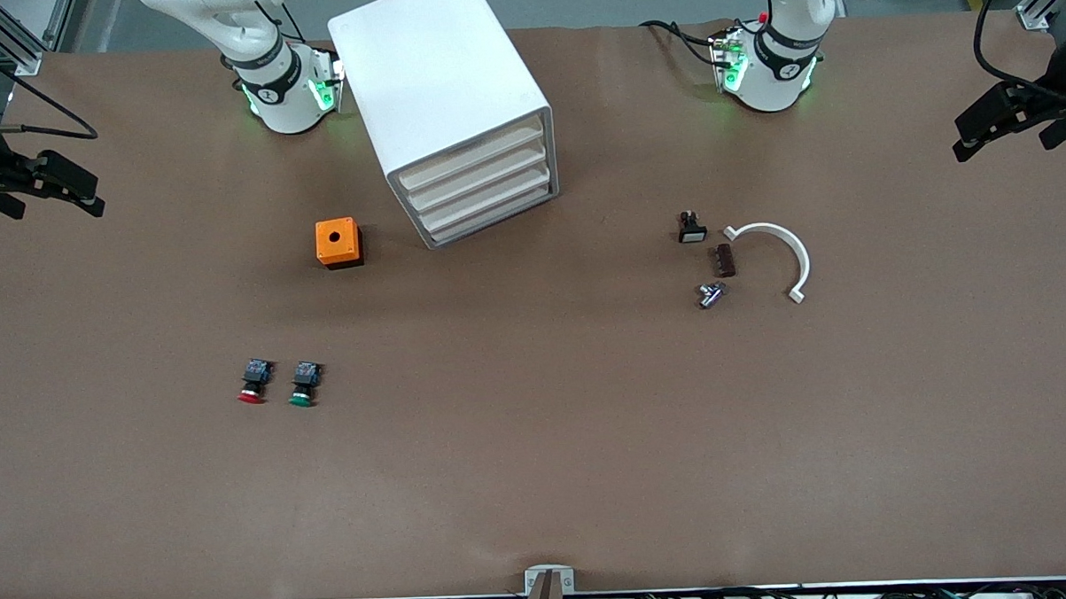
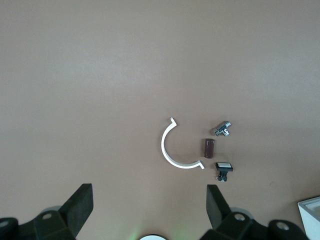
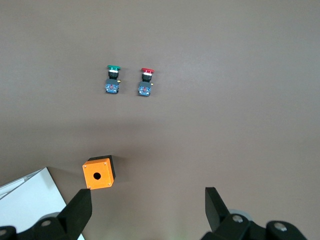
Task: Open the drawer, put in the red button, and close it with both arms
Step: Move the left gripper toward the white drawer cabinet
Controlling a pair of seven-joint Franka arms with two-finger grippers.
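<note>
Drawer [image 1: 484, 173]: one of four alike, stacked in white cabinet [image 1: 441, 81], all pushed in flush. Red button [image 1: 253, 381] not in it; lying on table [image 1: 539, 477], cap toward front camera.

Left gripper [image 1: 988, 133]: fingers [image 2: 80, 205] spread wide, holding nothing, up in the air over the left arm's end of the table. Seen below it in the left wrist view: white arc [image 2: 172, 147], brown cylinder [image 2: 209, 148], metal fitting [image 2: 221, 129], small black switch [image 2: 223, 169], and a corner of the cabinet at the frame edge.

Right gripper [image 1: 64, 193]: fingers [image 3: 80, 212] likewise parted, empty, up over the right arm's end of the table. Seen below it in the right wrist view: orange box [image 3: 99, 172] with a hole in its top, red button and green button [image 3: 113, 80] side by side, not touching.

Farther out: orange box beside the cabinet, toward the right arm's end. Both buttons nearer the front camera than the box, red one closer to the right arm's end, green one [image 1: 304, 384] just beside it. Cabinet set askew between the two arm bases, drawer fronts angled toward the front camera. Arc, cylinder, fitting and switch clustered toward the left arm's end, well apart from the cabinet. Both arms waiting.
</note>
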